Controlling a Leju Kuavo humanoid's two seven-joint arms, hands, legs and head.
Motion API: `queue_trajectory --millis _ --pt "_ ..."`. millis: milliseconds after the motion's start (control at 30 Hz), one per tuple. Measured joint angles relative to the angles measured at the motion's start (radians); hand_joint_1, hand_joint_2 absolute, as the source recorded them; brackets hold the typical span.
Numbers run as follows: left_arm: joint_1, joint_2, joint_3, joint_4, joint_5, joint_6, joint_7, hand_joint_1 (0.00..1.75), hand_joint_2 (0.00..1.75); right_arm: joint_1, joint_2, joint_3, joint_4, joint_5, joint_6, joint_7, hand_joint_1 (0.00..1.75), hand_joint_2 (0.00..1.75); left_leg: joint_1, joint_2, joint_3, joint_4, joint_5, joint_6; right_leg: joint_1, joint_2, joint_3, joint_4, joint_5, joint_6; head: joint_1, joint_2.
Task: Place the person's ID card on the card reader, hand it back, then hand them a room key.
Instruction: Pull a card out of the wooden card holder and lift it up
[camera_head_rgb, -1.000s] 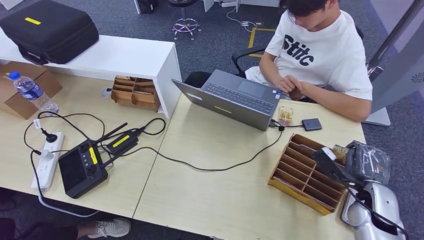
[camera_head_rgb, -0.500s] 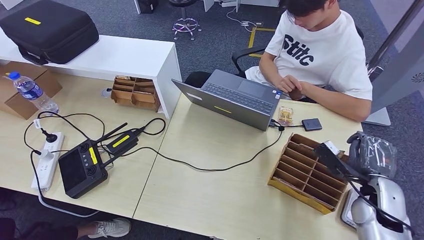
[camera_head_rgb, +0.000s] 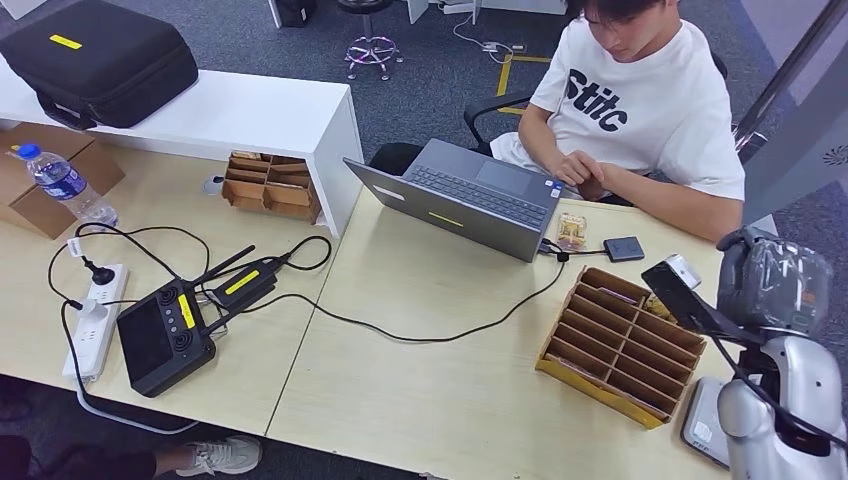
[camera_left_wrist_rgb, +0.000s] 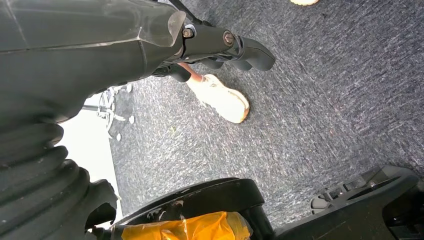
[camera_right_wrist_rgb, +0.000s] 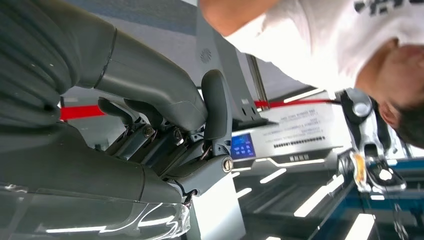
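Hanging beside the robot's body, the left hand (camera_left_wrist_rgb: 200, 42) is dangling over grey carpet, its fingers (camera_left_wrist_rgb: 250, 52) lying loosely bent and holding nothing.

On the tabletop (camera_head_rgb: 430, 400), a white flat device (camera_head_rgb: 705, 430) is sitting at the near edge, just right of the cardboard organiser (camera_head_rgb: 620, 345), whose rows of slots are angling across the pale wood.

Just right of the organiser, the right hand (camera_head_rgb: 770, 285), wrapped in a clear plastic cover, is hovering above the level of the slots. In the right wrist view its dark fingers (camera_right_wrist_rgb: 150, 112) are curling in beside the thick grey thumb; whether they are gripping anything cannot be told.

Just beyond the organiser, the small dark box is lying flat, with a yellowish card (camera_head_rgb: 572, 230) resting close to its left. Both are sitting apart from the right hand. A black cable (camera_head_rgb: 440, 335) is trailing from that spot past the organiser's left side.

Left of the organiser and farther back, a grey laptop (camera_head_rgb: 470, 200) is standing open, facing a person in a white printed T-shirt (camera_head_rgb: 640, 100), who is sitting at the far side with both forearms resting at the table edge.
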Motion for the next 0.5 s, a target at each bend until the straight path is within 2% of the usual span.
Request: queue_trajectory --millis 133,200,267,333,367,500 --pt "0.0 0.0 0.0 0.0 -0.004 0.0 -0.001 0.0 1.75 -0.013 0.0 0.014 -0.05 -0.009 0.009 0.0 1.74 1.75 0.0 0.0 0.0 0.0 0.0 0.0 0.0 0.0 0.0 0.0 0.0 0.0 0.0 0.0" --pt "0.0 0.0 0.0 0.0 -0.007 0.0 -0.001 0.0 1.75 -0.023 0.0 0.025 -0.06 -0.009 0.014 -0.001 1.27 1.75 0.0 0.0 0.0 0.0 0.0 0.0 0.0 0.0 0.0 0.0 0.0 0.0 0.0 0.0" --pt "0.0 0.0 0.0 0.0 -0.008 0.0 -0.001 0.0 1.75 -0.035 0.0 0.037 -0.061 -0.009 0.02 -0.001 0.48 1.75 0.0 0.0 0.0 0.0 0.0 0.0 0.0 0.0 0.0 0.0 0.0 0.0 0.0 0.0" --pt "0.0 0.0 0.0 0.0 -0.01 -0.001 -0.001 0.0 1.75 -0.044 0.0 0.051 -0.061 -0.008 0.027 0.0 0.07 1.75 0.0 0.0 0.0 0.0 0.0 0.0 0.0 0.0 0.0 0.0 0.0 0.0 0.0 0.0" --pt "0.0 0.0 0.0 0.0 -0.01 -0.002 -0.001 0.0 1.75 -0.047 0.0 0.058 -0.06 -0.008 0.031 0.0 0.0 1.75 0.0 0.0 0.0 0.0 0.0 0.0 0.0 0.0 0.0 0.0 0.0 0.0 0.0 0.0" --pt "0.0 0.0 0.0 0.0 -0.012 -0.002 -0.001 0.0 1.75 -0.052 0.0 0.083 -0.048 -0.015 0.066 0.004 0.0 1.75 0.0 0.0 0.0 0.0 0.0 0.0 0.0 0.0 0.0 0.0 0.0 0.0 0.0 0.0"
